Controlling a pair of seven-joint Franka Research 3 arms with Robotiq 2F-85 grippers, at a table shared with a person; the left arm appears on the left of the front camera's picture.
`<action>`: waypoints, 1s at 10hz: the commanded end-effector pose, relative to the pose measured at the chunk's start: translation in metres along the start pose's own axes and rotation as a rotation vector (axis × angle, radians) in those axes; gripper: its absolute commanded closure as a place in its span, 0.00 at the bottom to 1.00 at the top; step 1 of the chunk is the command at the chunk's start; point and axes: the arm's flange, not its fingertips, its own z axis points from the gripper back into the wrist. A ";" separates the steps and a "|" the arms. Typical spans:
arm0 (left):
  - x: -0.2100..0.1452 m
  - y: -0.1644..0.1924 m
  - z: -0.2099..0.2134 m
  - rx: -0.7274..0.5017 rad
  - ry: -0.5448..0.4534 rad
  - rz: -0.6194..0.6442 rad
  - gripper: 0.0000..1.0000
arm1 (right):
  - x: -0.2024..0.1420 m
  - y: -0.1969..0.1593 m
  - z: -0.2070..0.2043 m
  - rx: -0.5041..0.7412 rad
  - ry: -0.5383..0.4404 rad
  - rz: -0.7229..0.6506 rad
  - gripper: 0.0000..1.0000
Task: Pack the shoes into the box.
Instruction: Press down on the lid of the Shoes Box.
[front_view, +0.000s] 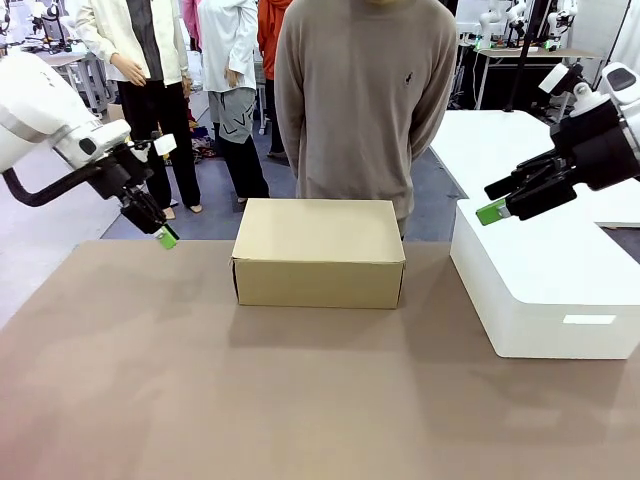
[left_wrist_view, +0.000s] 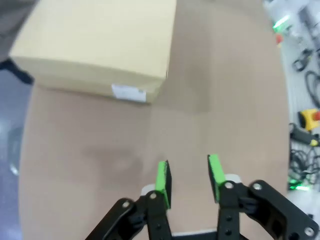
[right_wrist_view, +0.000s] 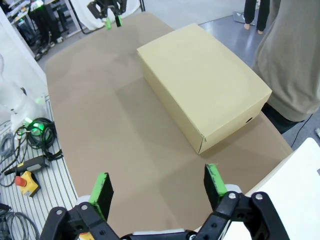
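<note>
We are seeing the box (front_view: 318, 253) sitting closed near the desk's (front_view: 250, 400) far edge, in front of a person (front_view: 365, 100). Our left end effector (left_wrist_view: 187, 181) is hovering half spread above the far left corner, pinching nothing. Our right end effector (right_wrist_view: 157, 192) is hanging wide apart, empty, over a white block (front_view: 545, 290).

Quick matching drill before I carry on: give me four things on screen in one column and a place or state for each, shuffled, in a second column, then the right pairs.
Things:
1. box
2. left claw
3. right claw
4. white block

Places or states:
A. jaws spread wide, nothing between them
B. lid shut, mid-table in front of the person
C. at the table's right side, beside the box
D. jaws partly apart, empty, above bare tabletop

Pairs: 1-B, 2-D, 3-A, 4-C
</note>
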 end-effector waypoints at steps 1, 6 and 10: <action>-0.007 -0.036 -0.011 0.091 0.088 0.038 0.00 | 0.027 -0.003 0.000 -0.010 0.076 -0.009 0.40; -0.018 -0.082 -0.016 0.227 0.298 0.080 0.00 | 0.127 -0.005 -0.033 -0.026 0.342 -0.030 1.00; -0.015 -0.093 -0.022 0.238 0.358 0.077 0.00 | 0.184 -0.033 -0.089 -0.054 0.463 -0.050 1.00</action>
